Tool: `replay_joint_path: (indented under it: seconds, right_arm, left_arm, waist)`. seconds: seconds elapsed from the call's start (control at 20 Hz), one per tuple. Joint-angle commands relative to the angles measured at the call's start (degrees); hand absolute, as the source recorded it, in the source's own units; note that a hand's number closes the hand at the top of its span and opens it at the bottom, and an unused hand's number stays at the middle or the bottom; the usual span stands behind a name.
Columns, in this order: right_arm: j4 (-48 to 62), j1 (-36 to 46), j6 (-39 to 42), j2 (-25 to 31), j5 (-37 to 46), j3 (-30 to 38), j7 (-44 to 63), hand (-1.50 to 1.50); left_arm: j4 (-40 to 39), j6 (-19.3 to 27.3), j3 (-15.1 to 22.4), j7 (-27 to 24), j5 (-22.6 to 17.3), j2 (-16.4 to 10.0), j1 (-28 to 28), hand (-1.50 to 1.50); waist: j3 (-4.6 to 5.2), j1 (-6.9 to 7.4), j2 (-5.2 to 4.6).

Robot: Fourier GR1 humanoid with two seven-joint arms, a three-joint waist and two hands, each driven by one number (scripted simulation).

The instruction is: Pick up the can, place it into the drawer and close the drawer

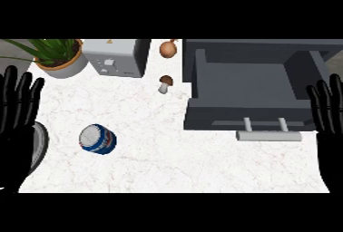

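A blue and white can [98, 139] stands upright on the white marble counter [167, 163], left of centre. The dark grey drawer [251, 84] stands pulled open at the upper right, its inside bare, with a pale bar handle [268, 135] on its front. My left hand [17, 122] rests open at the left edge, fingers up, well left of the can. At the right edge my right hand [330, 122] rests open too, fingers up, beside the drawer's front corner. Neither hand touches anything.
A potted plant [57, 56] and a grey toaster [117, 56] stand at the back left. A brown onion [168, 48] and a small mushroom [164, 84] lie between toaster and drawer. A round grey rim [39, 147] shows behind the left hand.
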State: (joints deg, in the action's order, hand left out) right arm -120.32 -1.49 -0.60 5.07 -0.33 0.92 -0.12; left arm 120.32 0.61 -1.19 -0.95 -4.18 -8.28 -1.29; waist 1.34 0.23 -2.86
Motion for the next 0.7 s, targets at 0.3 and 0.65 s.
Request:
replay_joint_path:
  seconds: [0.3,0.65]
  right_arm:
    - [3.7,-1.8,-1.7,0.3,1.3,1.4,8.6,-1.5]
    - [-4.2,-6.4,0.4,1.7,0.0,0.7,15.2,-1.5]
  left_arm:
    - [-5.9,8.7,4.0,11.2,10.2,5.1,5.3,-1.5]
    - [0.3,17.7,16.1,27.0,24.1,8.2,2.4,-1.5]
  waist:
    - [-1.4,0.2,2.37]
    - [-1.37,-0.68,2.99]
